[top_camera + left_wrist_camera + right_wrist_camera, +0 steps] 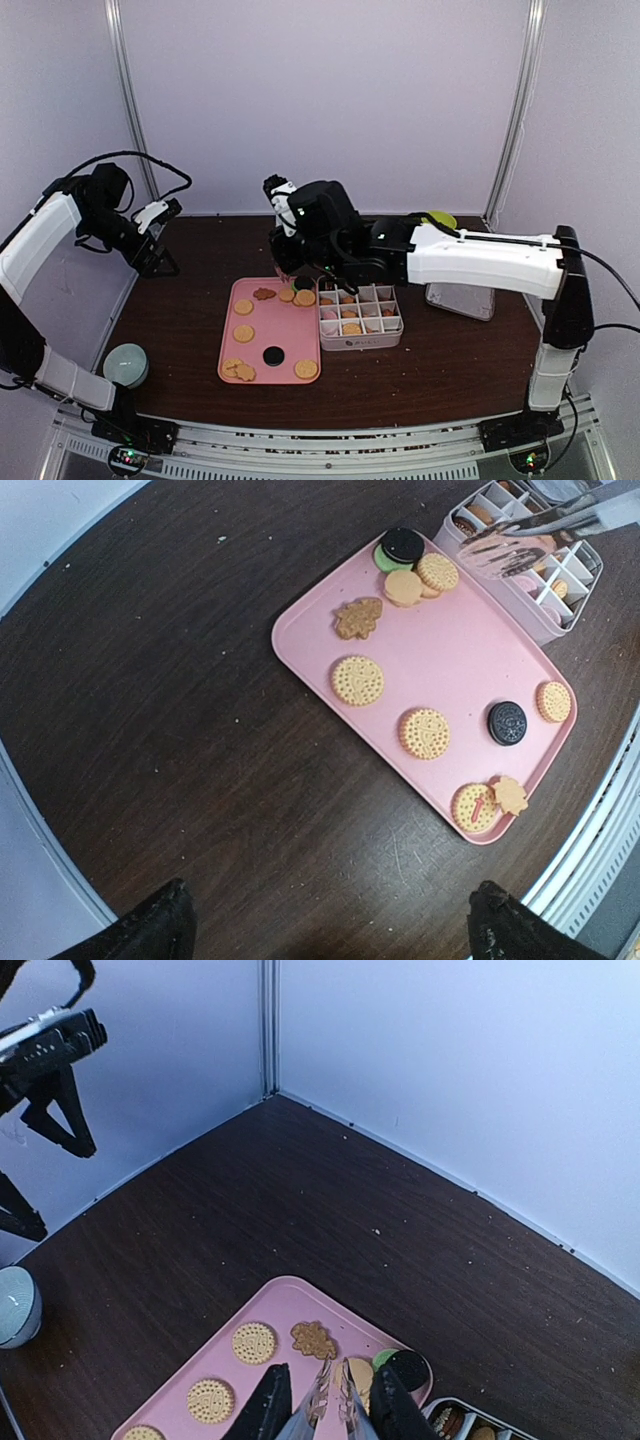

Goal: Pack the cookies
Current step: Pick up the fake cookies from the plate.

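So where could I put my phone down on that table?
Bare table between the pink tray and the pale cup, and in front of the divided box. Crowded: the tray's far corner, cookies bunched by the tongs.

The right wrist view's bottom edge crops the right fingers [262, 1408], the tongs [330, 1400] between them, the pink tray [285, 1305] and all but a corner of the compartment box [470, 1425]. Its left edge cuts a pale round thing [12, 1305]. In the top view the right arm [480, 255] leaves the tray's far end in view but half hides a green thing [440, 218]. The cookies [352, 328] in the box are too small to sort. The left wrist view blurs the tongs, cuts the box at the frame edge, and shows the left fingers [150, 930] only as dark tips.
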Motion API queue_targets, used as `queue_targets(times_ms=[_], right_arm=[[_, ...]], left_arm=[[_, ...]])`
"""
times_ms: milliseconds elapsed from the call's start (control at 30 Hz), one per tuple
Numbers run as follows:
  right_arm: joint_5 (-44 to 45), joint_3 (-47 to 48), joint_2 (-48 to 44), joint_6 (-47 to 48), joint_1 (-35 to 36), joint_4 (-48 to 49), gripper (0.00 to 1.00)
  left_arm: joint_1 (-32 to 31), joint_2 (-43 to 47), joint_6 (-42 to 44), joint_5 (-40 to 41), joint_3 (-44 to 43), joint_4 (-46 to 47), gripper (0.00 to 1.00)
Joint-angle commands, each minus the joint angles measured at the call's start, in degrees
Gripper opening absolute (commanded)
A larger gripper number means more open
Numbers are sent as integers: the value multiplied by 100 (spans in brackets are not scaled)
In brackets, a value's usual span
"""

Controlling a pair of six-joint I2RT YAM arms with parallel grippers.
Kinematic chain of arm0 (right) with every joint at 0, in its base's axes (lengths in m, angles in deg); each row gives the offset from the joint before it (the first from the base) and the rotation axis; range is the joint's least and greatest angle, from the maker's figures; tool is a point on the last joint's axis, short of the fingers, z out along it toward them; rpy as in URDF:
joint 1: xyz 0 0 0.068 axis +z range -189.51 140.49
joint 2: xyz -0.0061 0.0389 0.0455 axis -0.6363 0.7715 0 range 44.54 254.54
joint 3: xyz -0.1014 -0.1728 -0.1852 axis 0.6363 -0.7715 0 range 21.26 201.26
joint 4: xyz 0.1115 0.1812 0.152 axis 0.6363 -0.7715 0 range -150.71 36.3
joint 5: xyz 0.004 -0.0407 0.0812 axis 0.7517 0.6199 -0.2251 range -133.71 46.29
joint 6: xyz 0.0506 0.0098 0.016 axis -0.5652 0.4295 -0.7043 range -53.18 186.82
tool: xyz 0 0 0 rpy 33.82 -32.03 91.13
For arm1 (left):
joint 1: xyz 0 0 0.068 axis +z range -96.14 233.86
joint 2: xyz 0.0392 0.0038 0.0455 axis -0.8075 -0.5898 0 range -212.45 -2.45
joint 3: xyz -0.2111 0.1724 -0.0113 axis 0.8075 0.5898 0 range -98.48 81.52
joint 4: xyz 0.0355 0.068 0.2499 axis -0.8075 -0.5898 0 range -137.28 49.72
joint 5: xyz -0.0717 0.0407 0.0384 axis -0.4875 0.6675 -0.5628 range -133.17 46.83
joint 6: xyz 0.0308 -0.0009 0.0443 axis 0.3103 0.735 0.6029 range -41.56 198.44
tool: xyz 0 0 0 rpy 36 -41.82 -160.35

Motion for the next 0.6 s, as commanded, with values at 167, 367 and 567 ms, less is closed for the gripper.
queue_targets(times_ms=[167, 367, 567], right_arm=[[-186, 995, 1038, -152, -395, 16, 28], [-279, 1113, 1398, -206, -553, 95, 30], [-513, 1125, 1547, -392, -655, 232, 33]], left_arm=[[97, 114, 75, -178, 240, 66, 98], [99, 151, 86, -196, 274, 62, 97], [99, 129, 83, -196, 277, 62, 98]])
